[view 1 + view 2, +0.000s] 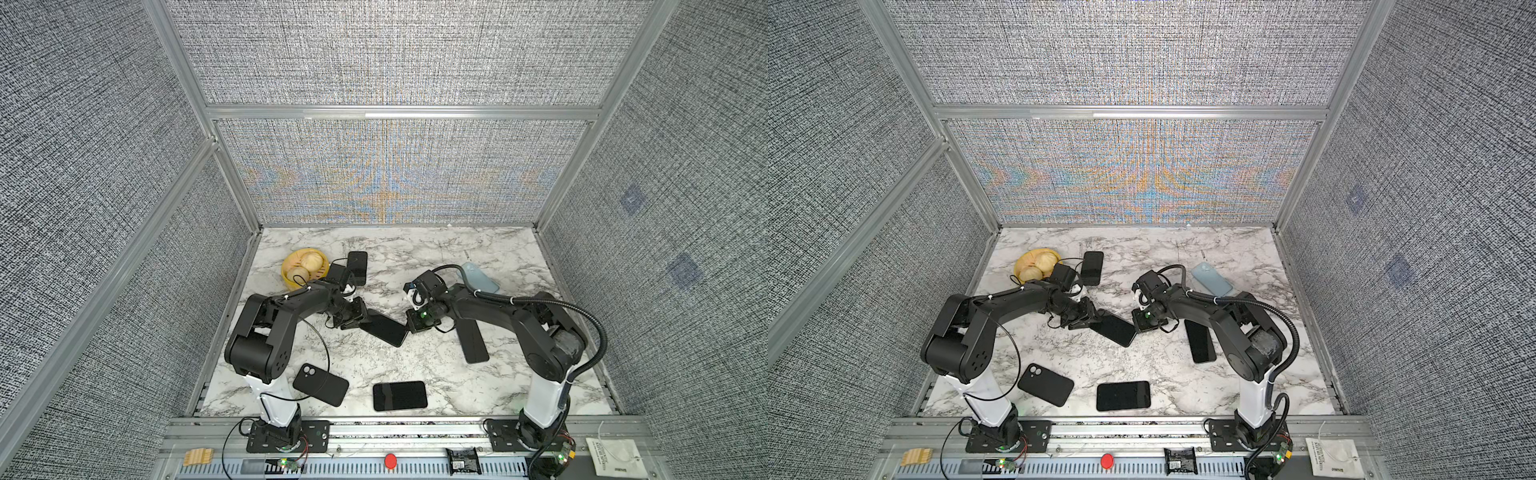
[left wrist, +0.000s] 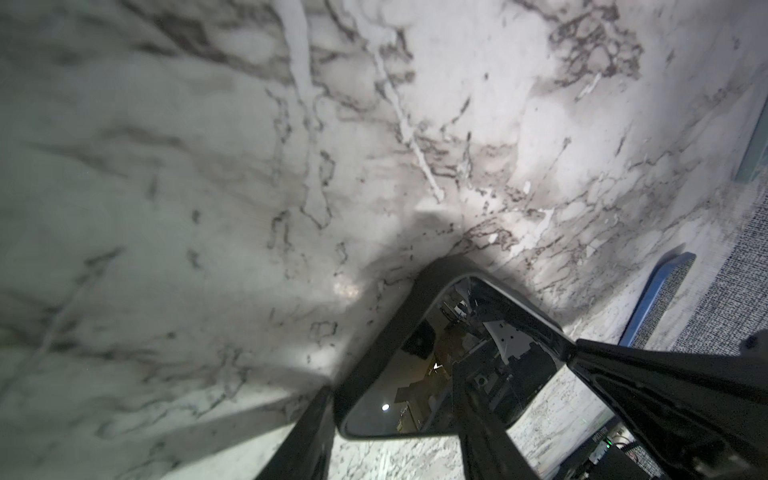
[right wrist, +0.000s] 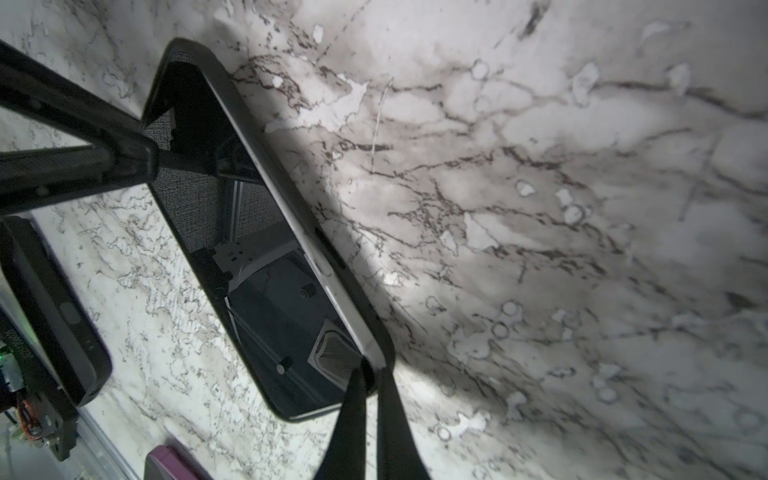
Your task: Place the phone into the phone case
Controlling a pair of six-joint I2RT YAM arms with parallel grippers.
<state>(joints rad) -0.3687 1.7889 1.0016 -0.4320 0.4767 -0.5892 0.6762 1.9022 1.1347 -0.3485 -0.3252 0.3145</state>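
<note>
Phone (image 1: 384, 328) dead centre of the bench (image 1: 415, 257), screen up, and both arms are on it! Left tool (image 1: 360, 322) has the 10 o'clock end, fingers (image 2: 309, 438) part shut there. Right tool (image 1: 409, 326) comes in from 3 o'clock, nipped tight on a corner at the 4 o'clock end; the right wrist view shows its fingers pinching the rim there. Dark rim runs round the glass, though whether that is a case on the phone I cannot tell. Shadow lies on the marble along one side. Black case (image 1: 320, 384) sits at 7 o'clock, camera cut-out showing, well apart from the action. Second phone (image 1: 400, 395) lies flat at 6 o'clock, third phone (image 1: 473, 340) at 4 beneath the right arm. Blue phone (image 1: 482, 278) at 2, bowl (image 1: 305, 268) at 10 with a fourth phone (image 1: 357, 266) just beside it.
</note>
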